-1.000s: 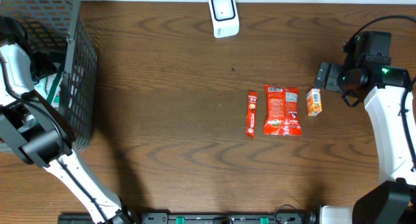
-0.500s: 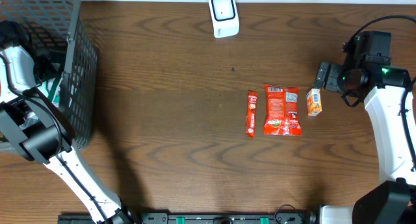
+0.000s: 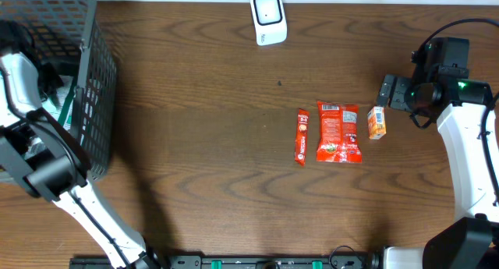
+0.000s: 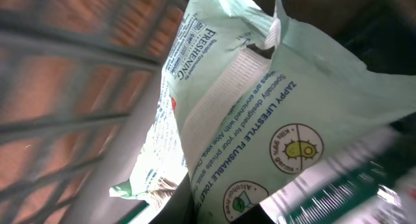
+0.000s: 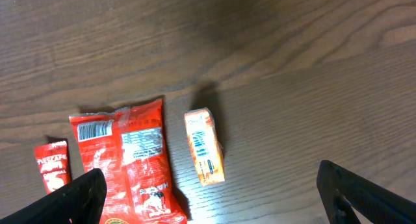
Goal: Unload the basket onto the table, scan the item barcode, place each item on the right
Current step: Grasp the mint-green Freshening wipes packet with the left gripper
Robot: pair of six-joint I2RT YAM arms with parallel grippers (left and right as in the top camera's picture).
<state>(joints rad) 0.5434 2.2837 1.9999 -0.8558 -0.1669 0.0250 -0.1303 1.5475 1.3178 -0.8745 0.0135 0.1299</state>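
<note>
Filling the left wrist view is a pale green pack of flushable wipes [image 4: 260, 100], lying inside the grey wire basket [image 3: 93, 35] at the table's far left. My left gripper [image 4: 208, 214] is down in the basket, and its dark fingers [image 4: 177, 210] press the pack's lower edge from both sides. A barcode [image 4: 170, 188] shows on the pack's crumpled left end. The white scanner [image 3: 268, 18] stands at the back middle of the table. At the right, my right gripper [image 5: 211, 185] hovers open above a small orange box [image 5: 205, 146], holding nothing.
A red snack bag [image 3: 337, 132] and a red stick sachet [image 3: 301, 136] lie beside the orange box [image 3: 376, 122] on the brown wooden table [image 3: 195, 144]. The basket's wire walls [image 4: 58, 87] close in around the left gripper.
The left gripper has closed onto the green wipes pack inside the basket. The right arm and the items on the table have not moved.
</note>
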